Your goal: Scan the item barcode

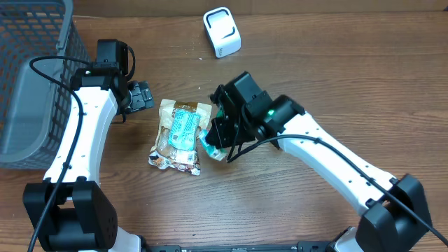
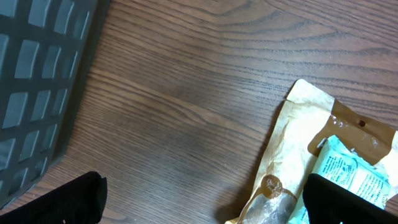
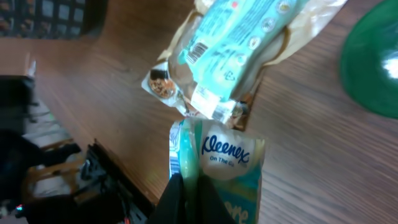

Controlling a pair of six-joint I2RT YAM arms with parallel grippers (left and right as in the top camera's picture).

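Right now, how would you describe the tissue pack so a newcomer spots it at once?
On the wooden table, find the tan snack pouch lying at the centre. Beside its right edge, pinched in the right gripper, is the Kleenex pack. It is smaller, teal and white, and printed with the Kleenex logo.

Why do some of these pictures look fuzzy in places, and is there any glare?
Overhead view: sharp, evenly lit, no strong glare. Left wrist view: table grain crisp, its own black fingers soft. Right wrist view: Kleenex pack readable, green blob badly out of focus.
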